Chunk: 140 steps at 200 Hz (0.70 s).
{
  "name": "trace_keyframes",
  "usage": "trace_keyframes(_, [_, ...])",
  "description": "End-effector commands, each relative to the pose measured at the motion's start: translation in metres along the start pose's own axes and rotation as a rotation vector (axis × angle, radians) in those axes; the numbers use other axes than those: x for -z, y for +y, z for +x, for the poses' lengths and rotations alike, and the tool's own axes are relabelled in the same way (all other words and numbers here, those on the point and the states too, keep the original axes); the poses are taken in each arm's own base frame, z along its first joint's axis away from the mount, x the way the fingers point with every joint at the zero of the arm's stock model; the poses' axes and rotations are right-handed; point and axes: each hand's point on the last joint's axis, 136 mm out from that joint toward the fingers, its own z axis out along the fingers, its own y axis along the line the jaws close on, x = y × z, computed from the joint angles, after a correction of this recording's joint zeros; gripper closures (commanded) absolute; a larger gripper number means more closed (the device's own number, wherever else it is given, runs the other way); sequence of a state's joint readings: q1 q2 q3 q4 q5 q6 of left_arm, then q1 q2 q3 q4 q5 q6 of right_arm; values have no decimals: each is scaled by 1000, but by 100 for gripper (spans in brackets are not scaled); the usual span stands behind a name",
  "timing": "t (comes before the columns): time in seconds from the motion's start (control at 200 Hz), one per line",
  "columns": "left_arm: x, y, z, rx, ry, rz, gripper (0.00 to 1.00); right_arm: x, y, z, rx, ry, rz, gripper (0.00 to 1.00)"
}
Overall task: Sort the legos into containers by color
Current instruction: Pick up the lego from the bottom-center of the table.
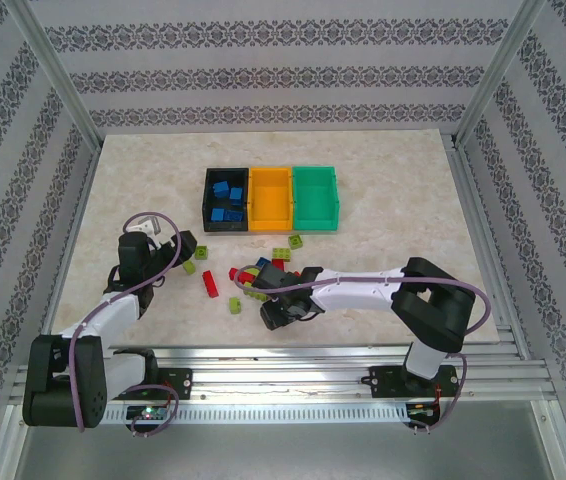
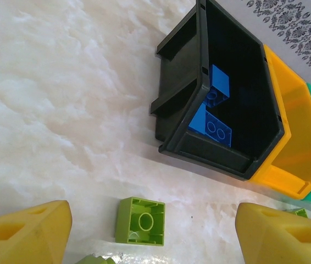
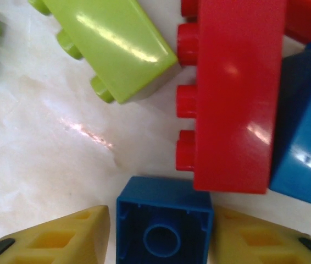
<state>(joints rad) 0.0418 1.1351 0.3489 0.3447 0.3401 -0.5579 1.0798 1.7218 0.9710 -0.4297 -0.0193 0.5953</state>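
Note:
My right gripper [image 3: 164,237] is closing on a small blue lego [image 3: 164,220] that lies studs-down, one yellow finger at each side. It sits at the pile [image 1: 259,274] of red, blue and yellow-green legos in front of the containers. A long red lego [image 3: 232,93] touches the blue one's far edge. My left gripper [image 2: 154,234] is open, raised over the table, with an upturned yellow-green lego [image 2: 140,221] in view between its fingers, touching neither. The black bin [image 1: 206,200] holds several blue legos [image 2: 213,124]. The orange bin [image 1: 270,196] and green bin [image 1: 317,197] stand to its right.
Beside the small blue lego lie a yellow-green lego [image 3: 111,44] and a larger blue one [image 3: 306,143]. Loose on the table are a red lego [image 1: 209,285] and yellow-green ones [image 1: 293,243] [image 1: 234,305]. The black bin's near corner [image 2: 169,146] is just beyond my left gripper.

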Motion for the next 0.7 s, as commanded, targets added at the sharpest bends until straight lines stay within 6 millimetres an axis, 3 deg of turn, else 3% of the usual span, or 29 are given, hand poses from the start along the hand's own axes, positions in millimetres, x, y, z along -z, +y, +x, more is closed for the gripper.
trace_keyframes(0.0, [0,-1,-7,-9,-30,22,22,0,5,-3,26,-12,18,59])
trace_keyframes(0.115, [-1,-2,-7,-8,-29,25,22,8,8,-5,38,-34,-3,62])
trace_keyframes(0.27, [-2,0,-6,-7,-29,18,21,24,35,-29,83,-109,-102,62])
trace_keyframes(0.465, [-4,-4,-5,-3,-13,39,22,65,61,-94,161,-295,-145,62])
trace_keyframes(0.695, [-2,-5,-7,-4,-23,40,21,90,51,-179,134,-411,-148,62])
